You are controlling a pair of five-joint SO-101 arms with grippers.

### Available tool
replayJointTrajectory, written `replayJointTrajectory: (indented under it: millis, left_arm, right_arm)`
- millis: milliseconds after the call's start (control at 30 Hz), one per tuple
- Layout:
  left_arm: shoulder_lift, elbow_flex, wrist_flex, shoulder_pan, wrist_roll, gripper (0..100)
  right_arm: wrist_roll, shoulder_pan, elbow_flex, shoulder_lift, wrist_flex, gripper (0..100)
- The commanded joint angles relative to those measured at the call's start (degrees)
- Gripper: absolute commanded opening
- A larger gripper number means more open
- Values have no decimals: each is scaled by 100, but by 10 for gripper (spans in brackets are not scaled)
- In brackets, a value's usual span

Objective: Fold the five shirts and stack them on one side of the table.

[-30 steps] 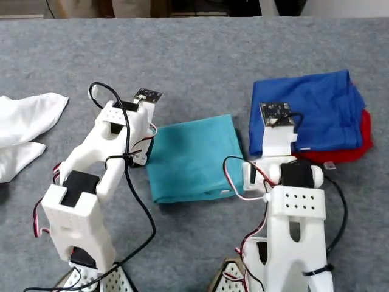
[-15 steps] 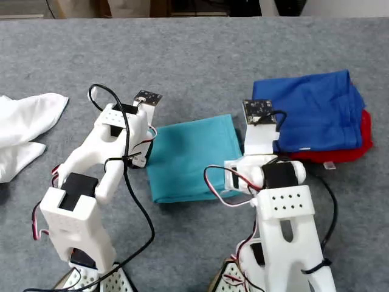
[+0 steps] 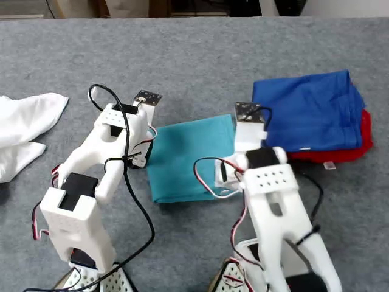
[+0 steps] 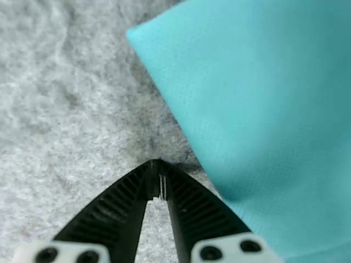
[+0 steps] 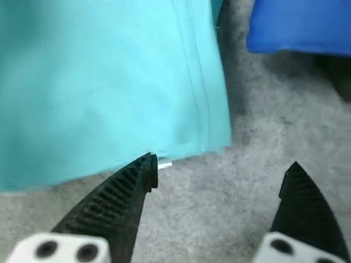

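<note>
A folded teal shirt (image 3: 191, 159) lies in the middle of the grey table. To its right a folded blue shirt (image 3: 310, 111) rests on a red shirt (image 3: 358, 146). An unfolded white shirt (image 3: 24, 131) lies at the table's left edge. My left gripper (image 4: 157, 179) is shut, its tips on the felt just off the teal shirt (image 4: 263, 104) at its left edge. My right gripper (image 5: 219, 170) is open above the felt at the near right corner of the teal shirt (image 5: 104, 82), with the blue shirt (image 5: 299, 24) beyond.
The left arm (image 3: 97, 164) stands left of the teal shirt and the right arm (image 3: 267, 194) at its right side. Bare grey felt (image 3: 182, 61) stretches across the back of the table. Room furniture shows past the far edge.
The right arm has swung left, away from the blue shirt, to the teal shirt's right edge. The left arm and the shirts have stayed in place.
</note>
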Motion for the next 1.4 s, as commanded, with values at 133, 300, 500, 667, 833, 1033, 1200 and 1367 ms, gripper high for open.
replayJointTrajectory:
  millis: [133, 300, 500, 667, 833, 1033, 1200, 1367]
  left_arm:
    - [110, 607, 44, -53, 9, 18]
    - [110, 607, 44, -53, 9, 18]
    - [110, 607, 44, -53, 9, 18]
    - [110, 607, 44, -53, 9, 18]
    - [110, 607, 44, -53, 9, 18]
    - [110, 607, 44, -53, 9, 18]
    - [110, 607, 44, -53, 9, 18]
    - [110, 607, 44, -53, 9, 18]
  right_arm:
    - [-97, -514, 549, 813, -1371, 354]
    - [-53, -171, 857, 1437, -1890, 353]
    - [448, 163, 901, 1763, -2057, 218]
    - [1073, 163, 892, 1763, -2295, 36]
    - [1363, 163, 875, 1622, -2268, 2]
    - [1829, 145, 743, 382, -1565, 1]
    - [2796, 163, -268, -1323, -220, 1]
    - [3657, 171, -1297, -2079, -26, 1]
